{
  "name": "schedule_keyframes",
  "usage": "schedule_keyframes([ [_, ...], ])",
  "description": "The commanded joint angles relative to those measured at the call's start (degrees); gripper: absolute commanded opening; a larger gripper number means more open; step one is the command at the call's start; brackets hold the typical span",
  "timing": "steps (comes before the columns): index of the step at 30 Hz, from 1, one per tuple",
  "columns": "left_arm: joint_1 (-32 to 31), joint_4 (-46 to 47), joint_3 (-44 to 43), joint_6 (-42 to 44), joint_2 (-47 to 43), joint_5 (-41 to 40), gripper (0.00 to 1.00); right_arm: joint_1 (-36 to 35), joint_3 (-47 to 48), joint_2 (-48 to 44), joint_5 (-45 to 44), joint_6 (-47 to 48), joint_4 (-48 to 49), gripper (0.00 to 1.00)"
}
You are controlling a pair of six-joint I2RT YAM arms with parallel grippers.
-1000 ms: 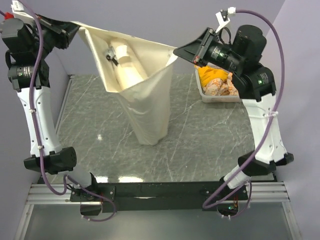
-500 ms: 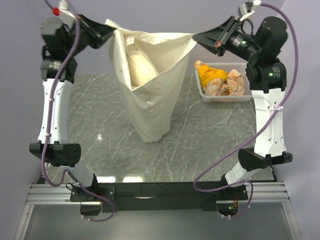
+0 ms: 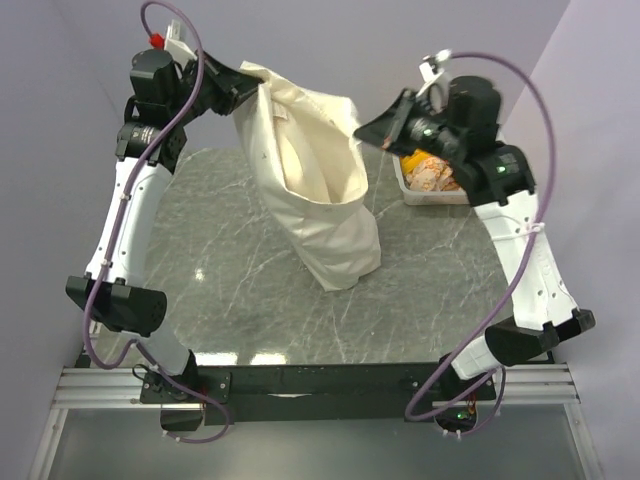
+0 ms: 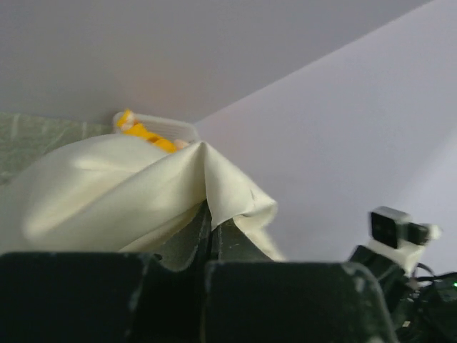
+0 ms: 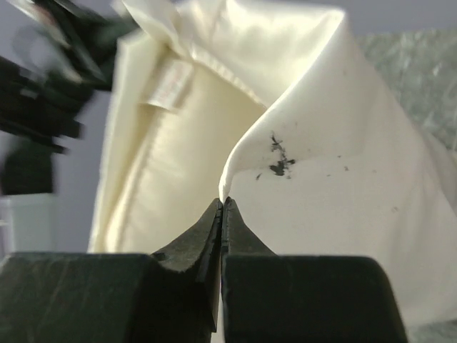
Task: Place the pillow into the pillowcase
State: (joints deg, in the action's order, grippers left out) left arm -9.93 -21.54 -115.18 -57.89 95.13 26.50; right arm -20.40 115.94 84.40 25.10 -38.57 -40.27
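Observation:
The pillowcase hangs as an upright cream sack with its mouth open at the top and its bottom on the marble table. The pillow sits inside it; through the mouth I see only a cream padded face with a stitched edge and a small label, also in the right wrist view. My left gripper is shut on the far left rim of the pillowcase, jaws closed. My right gripper is shut on the right rim, jaws closed.
A white basket with orange and brown packets stands at the back right of the table, just behind my right gripper; it also shows in the left wrist view. Purple walls close in at the left, back and right.
Both grippers have moved inward and lower with the rim still pinched. The mouth of the sack is narrower, and the sack has swung to the right so its bottom sits further right on the table.

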Motion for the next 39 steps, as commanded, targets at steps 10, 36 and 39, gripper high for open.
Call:
schedule_keyframes([
  [10,-16.2,-1.0,-3.1,3.0,-1.1,-18.0,0.01,-17.2,9.0,5.3,-24.3,8.7,-3.8,0.17],
  [36,-22.8,-4.6,-10.3,4.5,8.0,-25.5,0.01,-18.3,-10.2,-15.0,-31.1,8.1,6.5,0.65],
  [39,-22.5,-4.5,-10.4,4.7,8.6,-26.1,0.01,-19.5,-10.3,-16.5,-30.0,11.2,3.8,0.64],
])
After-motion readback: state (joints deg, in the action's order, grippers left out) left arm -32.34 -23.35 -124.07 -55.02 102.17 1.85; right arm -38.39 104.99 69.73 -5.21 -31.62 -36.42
